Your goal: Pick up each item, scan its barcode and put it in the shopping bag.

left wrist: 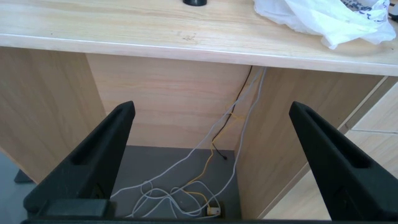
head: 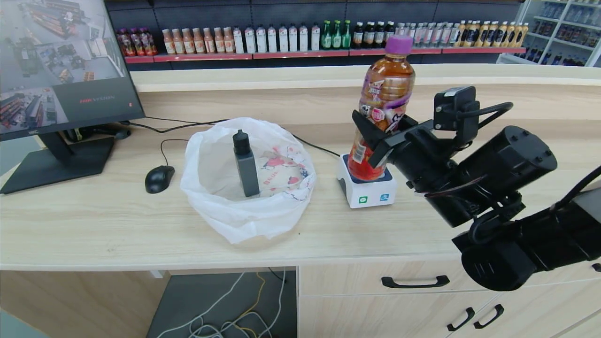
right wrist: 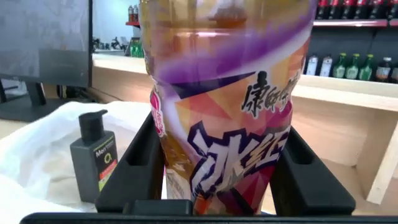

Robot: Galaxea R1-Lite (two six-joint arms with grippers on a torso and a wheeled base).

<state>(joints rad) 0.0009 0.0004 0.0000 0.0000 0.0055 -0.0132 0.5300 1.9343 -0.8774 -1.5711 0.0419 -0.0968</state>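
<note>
The bottle [head: 385, 101] stands upright with its base on or just above the scanner [head: 368, 190]; contact cannot be confirmed.

Risk: the grip sits below mid-height on a tall bottle, so a fast swing away from the scanner may tilt it or let it slip.

Risk: a low carry may snag the shopping bag [head: 220, 211], which sits beside the scanner on the robot's left, or topple the pump bottle [head: 245, 162] standing inside it.

The right gripper [head: 378, 136] pinches the bottle, one finger on each side. The left gripper [left wrist: 211, 109] is spread and empty, lower than the scanner, in front of the desk [head: 94, 225].
</note>
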